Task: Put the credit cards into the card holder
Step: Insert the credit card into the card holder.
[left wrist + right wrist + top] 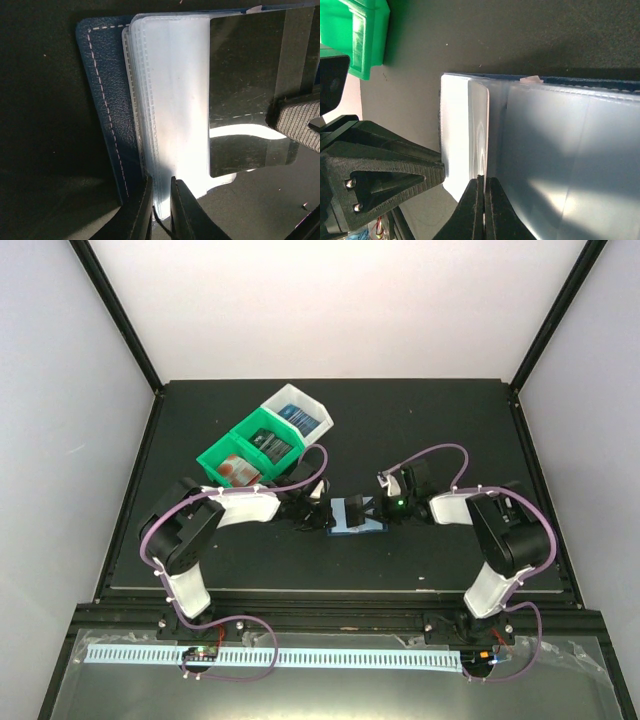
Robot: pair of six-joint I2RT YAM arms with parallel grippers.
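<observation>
left pincer pinching card holder sleeves | right pincer clamped on dark card | bin behind

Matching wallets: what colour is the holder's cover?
The card holder is dark blue, white-stitched; left wrist view.

Card holder lies open on counter, just 6 o'clock of ctr. Left tool at its 9 o'clock edge, right tool at its 3 o'clock side. Holder sits betw. them, both touching it. Bin at 10 o'clock of holder, near but apart, 3 compts in a row from 7 to 1 o'clock, cards in each.

Left wrist view: sleeves stacked on holder's cover, cover showing at 9 o'clock. Single card lies w/ the sleeves toward 3 o'clock, right tool's fingertip on its 3 o'clock edge. Left tool straddles sleeve stack's 6 o'clock edge.

Right wrist view: right tool pinches the card's 6 o'clock edge; bin at 11 o'clock corner.
</observation>
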